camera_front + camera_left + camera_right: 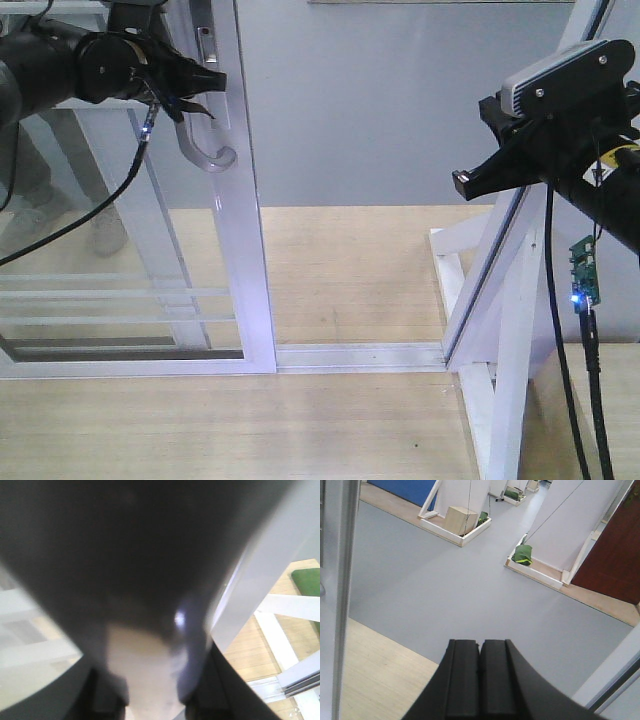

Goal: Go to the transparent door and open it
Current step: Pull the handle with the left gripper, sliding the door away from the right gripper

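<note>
While the tall clear-glass transparent door [150, 250] in its glossy white frame stands at the left of the front view, slid aside from the bare white frame post with braces [500, 300] at the right, leaves an open gap over the white floor track [360, 355] between them. Shows thin white horizontal bars low across the door's glass and a curved pale grey handle [208, 150] on the door's stile. Has the black left gripper [190, 92] right at the top of that handle, fingers spread around it, touching or nearly so; left wrist view too blurred to confirm contact. Holds the black right gripper [480, 677] well away from the door, near the frame post, fingers pressed together on nothing, over grey floor.
</note>
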Robot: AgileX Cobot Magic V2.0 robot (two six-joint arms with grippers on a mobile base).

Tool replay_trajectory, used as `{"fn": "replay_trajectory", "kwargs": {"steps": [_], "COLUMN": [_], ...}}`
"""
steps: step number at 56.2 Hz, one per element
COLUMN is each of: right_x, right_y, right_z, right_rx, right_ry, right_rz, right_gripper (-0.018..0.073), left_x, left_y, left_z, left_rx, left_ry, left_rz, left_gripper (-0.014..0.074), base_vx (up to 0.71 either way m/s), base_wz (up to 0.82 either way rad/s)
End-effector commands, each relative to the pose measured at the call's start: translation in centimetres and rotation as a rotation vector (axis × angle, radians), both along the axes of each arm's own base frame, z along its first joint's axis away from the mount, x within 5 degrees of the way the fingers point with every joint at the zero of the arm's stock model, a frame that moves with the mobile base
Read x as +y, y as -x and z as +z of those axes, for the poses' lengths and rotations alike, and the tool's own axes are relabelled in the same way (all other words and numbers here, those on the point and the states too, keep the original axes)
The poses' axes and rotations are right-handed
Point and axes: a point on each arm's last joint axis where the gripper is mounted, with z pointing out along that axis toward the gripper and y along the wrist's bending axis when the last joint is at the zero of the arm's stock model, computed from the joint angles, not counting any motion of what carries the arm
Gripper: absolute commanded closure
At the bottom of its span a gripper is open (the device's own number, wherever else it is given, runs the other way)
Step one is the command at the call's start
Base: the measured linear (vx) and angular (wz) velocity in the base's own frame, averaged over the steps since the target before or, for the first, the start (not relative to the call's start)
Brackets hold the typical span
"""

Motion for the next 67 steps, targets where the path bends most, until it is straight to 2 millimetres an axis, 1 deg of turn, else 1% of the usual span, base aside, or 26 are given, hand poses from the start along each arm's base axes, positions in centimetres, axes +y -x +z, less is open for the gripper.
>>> {"fn": "replay_trajectory", "kwargs": {"steps": [1,8,15,25,40,49,61,67], "right_x": [-0.2,-0.2,-0.2,-0.2,-0.2,-0.2,-0.2,-0.3], "right_y": [-0.2,-0.2,-0.2,-0.2,-0.2,-0.2,-0.2,0.1], "right_z": [2.2,2.2,2.2,2.2,2.2,2.2,2.2,2.5], "right_rx": [-0.125,-0.125,-0.123,-0.120,-0.120,-0.118,-0.113,-0.102], "right_ry": [-0.036,-0.036,-0.043,-0.054,-0.056,-0.057,-0.069,-0.117], "right_rz": [-0.010,-0.011,-0.012,-0.014,-0.014,-0.014,-0.017,-0.034], "right_gripper": [0.0565,0.0565,0.0565,0.0565,0.0565,0.0565,0.0565,0.0565], "left_x": [2.3,3.8,4.4,5.5,6.3,6.7,7.3,7.6], "left_y": [0.8,1.3,2.1,3.6,6.2,8.1,11.5,13.4], "left_z": [6.9,7.6,8.6,10.5,13.4,15.0,17.8,18.5], "left_rx": [-0.221,-0.204,-0.195,-0.196,-0.196,-0.184,-0.204,-0.240], "left_ry": [0.021,-0.009,-0.075,-0.113,-0.128,-0.128,-0.120,-0.113], "left_rz": [0.031,0.061,0.065,0.091,0.116,0.135,0.157,0.153], "left_gripper": [0.0596,0.0596,0.0596,0.0596,0.0596,0.0596,0.0596,0.0596], "base_vx": [0.00,0.00,0.00,0.00,0.00,0.00,0.00,0.00], "base_wz": [0.00,0.00,0.00,0.00,0.00,0.00,0.00,0.00]}}
